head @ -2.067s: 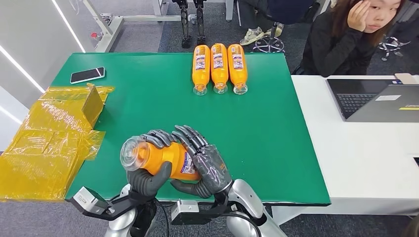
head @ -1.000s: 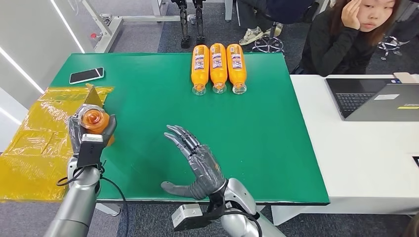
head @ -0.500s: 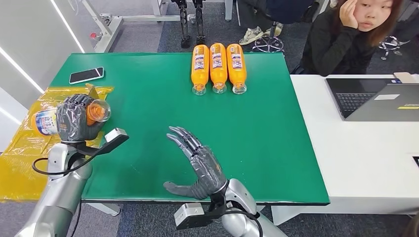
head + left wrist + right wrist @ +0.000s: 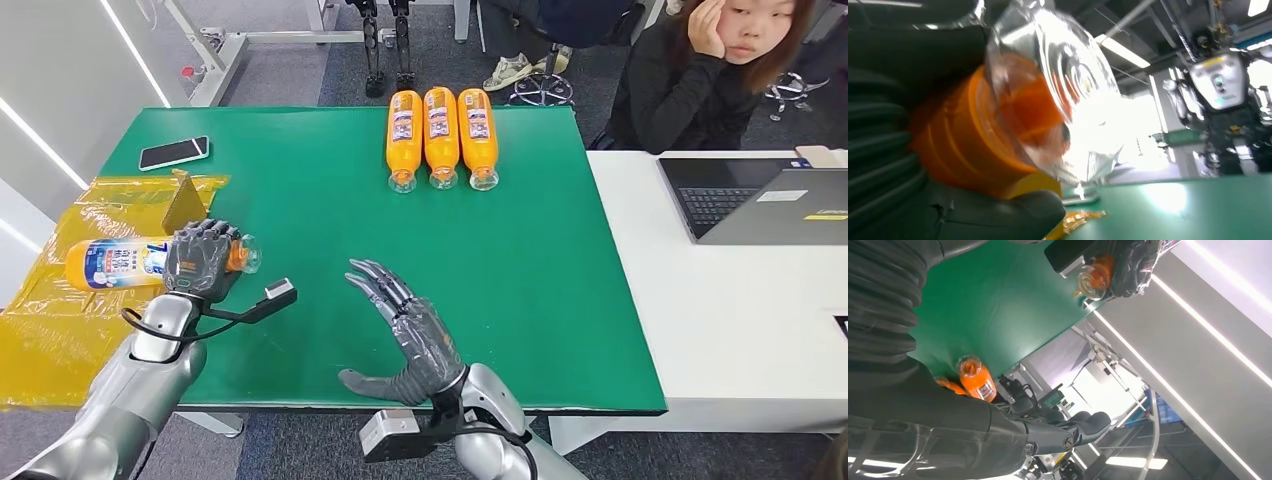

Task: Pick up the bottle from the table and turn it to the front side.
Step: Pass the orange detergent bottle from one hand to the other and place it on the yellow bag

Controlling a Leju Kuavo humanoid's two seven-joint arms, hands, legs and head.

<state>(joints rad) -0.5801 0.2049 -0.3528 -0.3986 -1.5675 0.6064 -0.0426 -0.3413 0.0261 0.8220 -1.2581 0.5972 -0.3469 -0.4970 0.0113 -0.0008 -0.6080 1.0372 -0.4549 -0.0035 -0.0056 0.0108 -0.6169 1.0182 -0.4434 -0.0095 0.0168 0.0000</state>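
Observation:
My left hand (image 4: 201, 259) grips an orange bottle (image 4: 112, 262) lying sideways above the table's left edge, its clear cap toward the table's middle and its white-and-blue label facing up. The left wrist view shows the bottle's clear cap (image 4: 1058, 95) and orange body close up against the dark fingers (image 4: 883, 165). My right hand (image 4: 412, 335) hovers open above the green table (image 4: 560, 260) near its front edge, fingers spread and holding nothing. From the right wrist view, the held bottle (image 4: 1092, 274) sits far off in the left hand (image 4: 1133, 262).
Three orange bottles (image 4: 441, 135) lie side by side at the table's far edge. A phone (image 4: 175, 152) rests at the far left. Yellow plastic wrapping (image 4: 75, 300) and a cardboard piece lie on the left part of the table. A person sits at a white desk with a laptop (image 4: 760, 205) on the right.
The left hand took the bottle away from the right hand, carried it left and rolled it until the label faces up. The right hand stayed open near the front edge.

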